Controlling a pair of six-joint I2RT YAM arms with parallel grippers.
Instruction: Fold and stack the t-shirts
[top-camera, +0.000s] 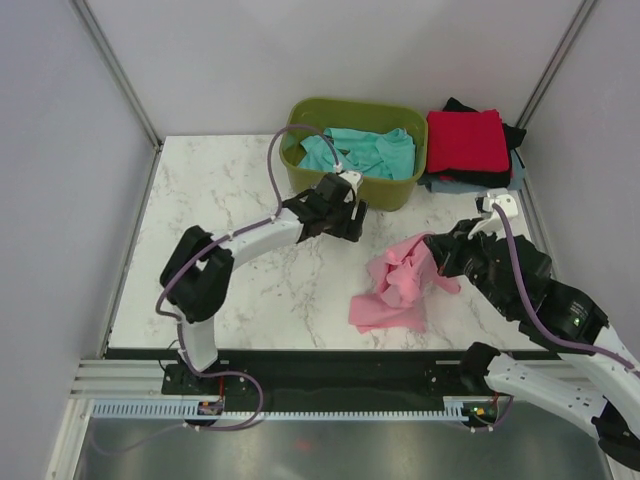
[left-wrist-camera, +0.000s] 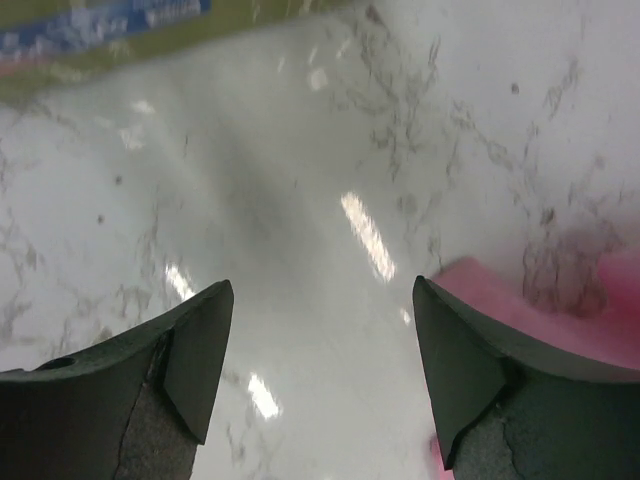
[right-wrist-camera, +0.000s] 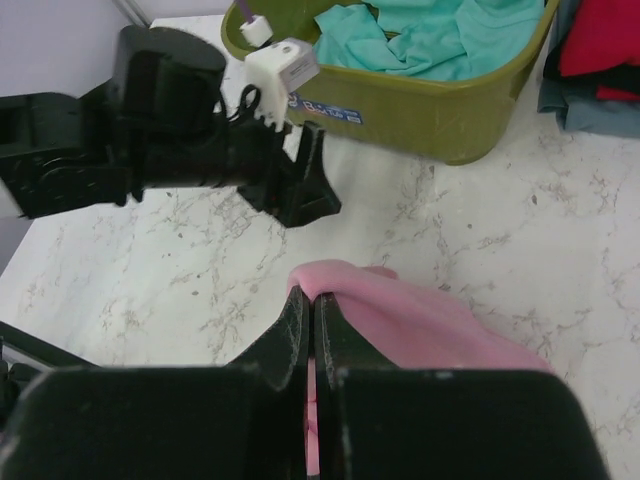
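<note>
A crumpled pink t-shirt (top-camera: 400, 285) lies right of the table's middle. My right gripper (right-wrist-camera: 311, 296) is shut on a raised fold at its upper edge, and the cloth (right-wrist-camera: 420, 320) drapes down from the fingers. My left gripper (top-camera: 350, 220) hovers low over bare marble just left of the pink t-shirt (left-wrist-camera: 560, 320), in front of the tub, open with nothing between its fingers (left-wrist-camera: 322, 300). A teal t-shirt (top-camera: 365, 150) lies in the tub. A folded red t-shirt (top-camera: 465, 140) tops a pile with black and grey-blue ones (top-camera: 470, 185) under it.
The olive-green tub (top-camera: 390, 190) stands at the back centre, with the folded pile right beside it at the back right corner. Grey walls close off the table at the back and both sides. A black rail runs along the near edge.
</note>
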